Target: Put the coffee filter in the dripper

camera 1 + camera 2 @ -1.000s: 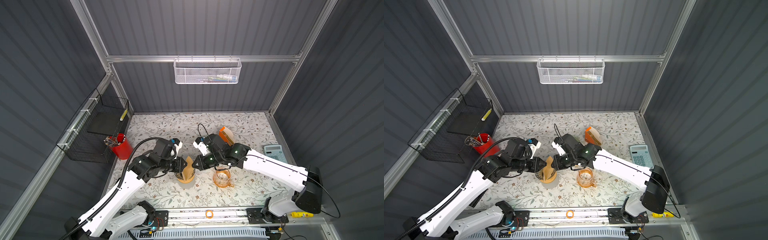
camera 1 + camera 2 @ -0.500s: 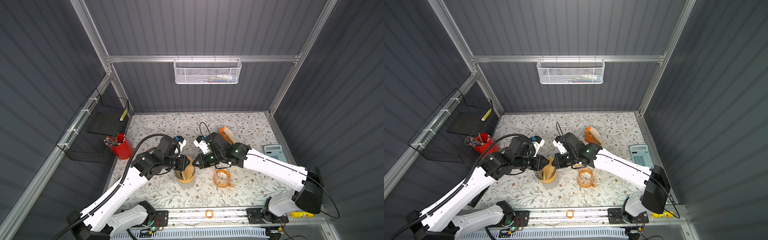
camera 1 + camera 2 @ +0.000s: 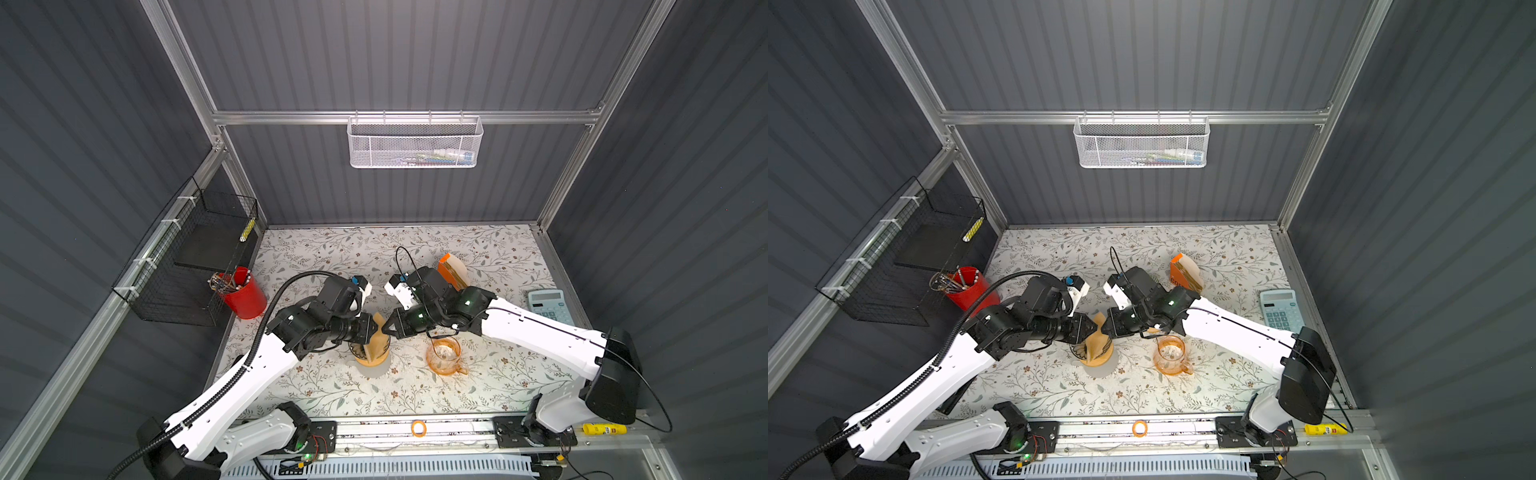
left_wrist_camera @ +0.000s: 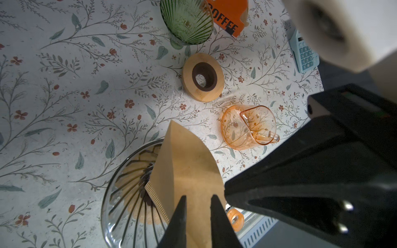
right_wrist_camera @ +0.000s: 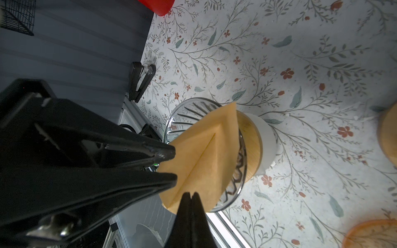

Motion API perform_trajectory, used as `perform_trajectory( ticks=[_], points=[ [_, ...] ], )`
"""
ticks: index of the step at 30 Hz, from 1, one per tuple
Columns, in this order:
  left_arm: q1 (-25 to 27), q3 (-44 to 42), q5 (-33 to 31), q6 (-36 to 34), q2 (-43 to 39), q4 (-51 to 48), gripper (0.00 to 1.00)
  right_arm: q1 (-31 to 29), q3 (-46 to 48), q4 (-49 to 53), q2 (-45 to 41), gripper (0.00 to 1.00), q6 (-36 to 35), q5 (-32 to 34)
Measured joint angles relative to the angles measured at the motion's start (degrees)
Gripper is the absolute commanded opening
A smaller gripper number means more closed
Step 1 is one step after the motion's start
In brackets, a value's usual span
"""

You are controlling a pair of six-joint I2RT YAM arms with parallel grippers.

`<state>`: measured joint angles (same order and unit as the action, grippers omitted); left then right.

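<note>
The brown paper coffee filter (image 3: 376, 332) (image 3: 1096, 332) stands point-down in the clear ribbed glass dripper (image 4: 124, 193) (image 5: 193, 109), which sits on a wooden collar over a white base. My left gripper (image 4: 198, 201) (image 3: 368, 328) has its fingers a little apart astride the filter's upper rim, paper (image 4: 187, 163) between them. My right gripper (image 5: 190, 194) (image 3: 386, 330) is shut, and its tips rest against the filter's (image 5: 206, 154) rim from the opposite side. Whether paper is pinched there does not show.
An orange glass jug (image 3: 444, 355) (image 4: 247, 126) stands just right of the dripper. Beyond it are a wooden ring (image 4: 203, 77), a green ribbed glass cone (image 4: 187, 19) and an orange filter box (image 3: 453, 270). Calculator (image 3: 548, 305) far right, red pen cup (image 3: 243, 293) left, stapler (image 5: 141, 81) at the table's edge.
The left wrist has shifted slightly to the right while holding the filter over the dripper. The right gripper closed its last bit at the filter's rim.
</note>
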<state>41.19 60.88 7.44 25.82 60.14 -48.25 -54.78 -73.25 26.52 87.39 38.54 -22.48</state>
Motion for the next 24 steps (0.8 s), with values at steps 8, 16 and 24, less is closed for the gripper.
perform_trajectory(
  ticks=[8,16,24],
  points=[
    [0.00,-1.81,-0.94,0.04,-0.48,-0.55,0.22,0.00,0.85,-0.37,0.42,0.04,0.02,-0.28],
    [0.00,-3.08,-1.46,0.24,-3.17,-0.76,0.22,0.00,0.85,-0.79,2.27,0.04,0.07,-0.63],
    [0.00,-5.55,-1.70,0.28,-4.48,-1.03,0.22,0.00,0.85,-0.83,2.36,0.04,0.04,-0.70]
  ],
)
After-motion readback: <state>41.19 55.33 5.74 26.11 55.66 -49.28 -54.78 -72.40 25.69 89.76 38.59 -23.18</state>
